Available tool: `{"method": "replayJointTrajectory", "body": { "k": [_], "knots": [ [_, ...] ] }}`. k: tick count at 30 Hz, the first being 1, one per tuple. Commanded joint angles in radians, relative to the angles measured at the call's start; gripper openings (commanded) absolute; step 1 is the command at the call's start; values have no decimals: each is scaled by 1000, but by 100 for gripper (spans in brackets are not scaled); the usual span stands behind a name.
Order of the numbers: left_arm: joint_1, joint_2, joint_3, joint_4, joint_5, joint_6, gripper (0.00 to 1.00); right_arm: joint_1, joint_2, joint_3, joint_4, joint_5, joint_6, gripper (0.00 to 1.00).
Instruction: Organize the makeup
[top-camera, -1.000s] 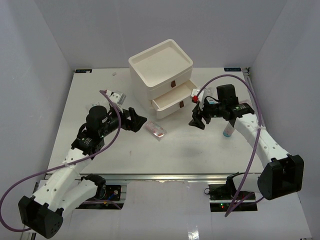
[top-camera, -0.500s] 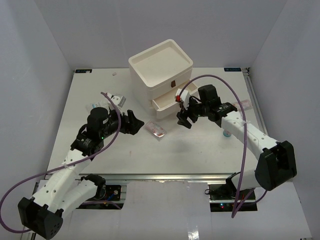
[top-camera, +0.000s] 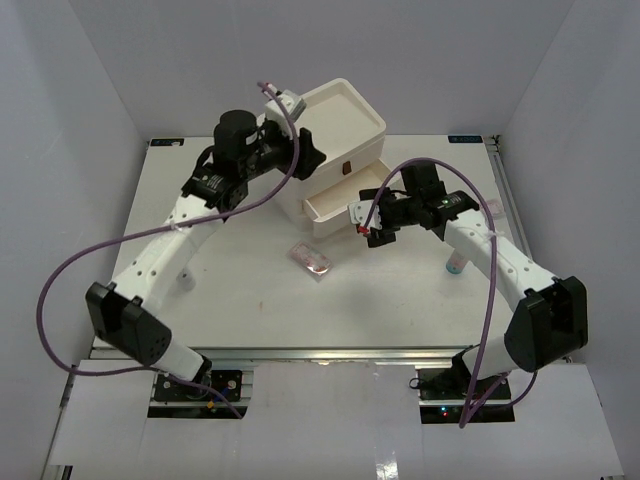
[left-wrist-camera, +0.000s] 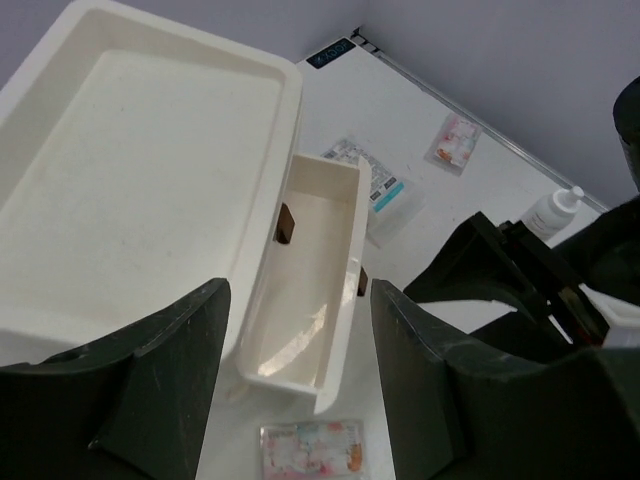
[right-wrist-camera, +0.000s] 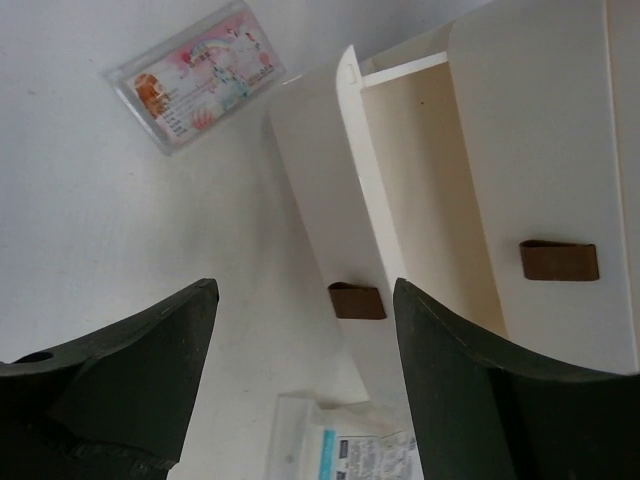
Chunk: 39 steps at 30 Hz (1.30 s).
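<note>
The flat clear case with pink inside (top-camera: 310, 258) lies on the table in front of the cream box's open bottom drawer (top-camera: 335, 210); it also shows in the left wrist view (left-wrist-camera: 312, 447) and the right wrist view (right-wrist-camera: 195, 75). Clear packets printed white and blue (left-wrist-camera: 385, 190) lie right of the drawer, one below my right gripper (right-wrist-camera: 350, 450). A pink-printed packet (left-wrist-camera: 455, 143) lies farther back. The white-and-blue bottle (top-camera: 456, 262) stands beside my right forearm. My left gripper (left-wrist-camera: 300, 400) is open and empty above the box. My right gripper (right-wrist-camera: 305, 380) is open and empty by the drawer front. No sponges show.
The cream two-drawer box (top-camera: 330, 125) stands at the back middle, its top a shallow tray (left-wrist-camera: 130, 190). The open drawer (left-wrist-camera: 305, 290) looks empty; brown handles (right-wrist-camera: 357, 300) mark the drawer fronts. A small white item (top-camera: 185, 278) sits beside the left forearm. White walls enclose the table.
</note>
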Motion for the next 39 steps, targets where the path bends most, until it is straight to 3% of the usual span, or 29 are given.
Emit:
{"method": "replayJointTrajectory", "body": {
  "k": [1,9,15,17,22,26,32,39],
  "knots": [
    [-30,183,173,-69,-17,136,70,-29,89,92,-31,-20,-165,76],
    [-52,407,390,-135,-50,255,70,-67,207,174,-6,-23,-255,73],
    [-74,480,450,-150,-116,304,69,-71,279,232,2,-32,-261,73],
    [-81,494,450,-153,-147,322,66,-71,302,253,1,-38,-257,73],
    [-94,511,421,-160,-204,360,48,-54,356,296,-1,-27,-254,69],
    [-99,518,401,-158,-222,371,44,-37,388,306,-2,10,-261,65],
    [-99,528,403,-158,-227,372,42,-25,376,284,-75,65,-313,44],
    [-93,552,410,-159,-219,361,41,-29,256,182,-127,75,-350,30]
  ]
}}
